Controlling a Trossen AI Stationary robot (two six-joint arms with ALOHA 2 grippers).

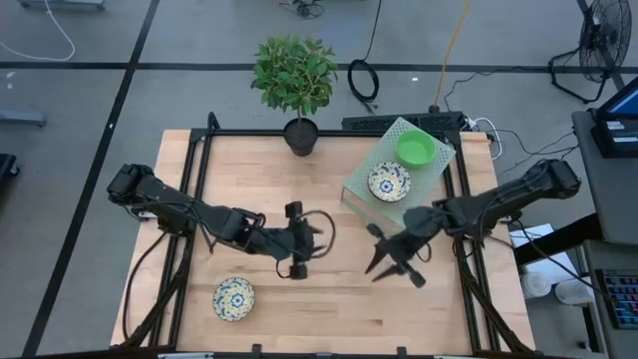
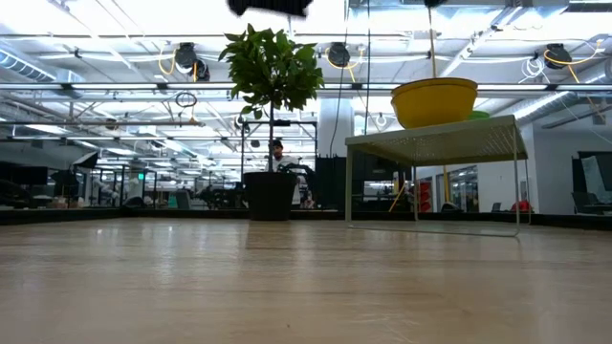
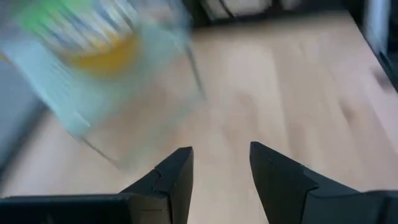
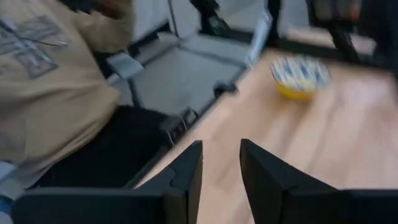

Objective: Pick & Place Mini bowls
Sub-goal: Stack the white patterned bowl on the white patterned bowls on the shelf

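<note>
In the high view a pale green wire rack (image 1: 361,182) stands at the table's far right. It carries a green mini bowl (image 1: 416,148) and a floral mini bowl (image 1: 389,181). Another floral mini bowl (image 1: 233,298) rests on its base near the table's near left corner, and it also shows in the right wrist view (image 4: 300,76). My left gripper (image 1: 317,239) hovers open at mid-table, and its wrist view (image 3: 221,168) faces the blurred rack (image 3: 93,106). My right gripper (image 1: 394,271) is open just right of it, near the rack's near side (image 4: 221,162). Other bowls are out of view.
A black plant pot (image 1: 300,135) with a leafy plant stands at the far edge, left of the rack. The low view shows the pot (image 2: 271,196) and the rack (image 2: 430,143) on thin legs. A person in a beige top (image 4: 50,81) sits beyond the table's edge.
</note>
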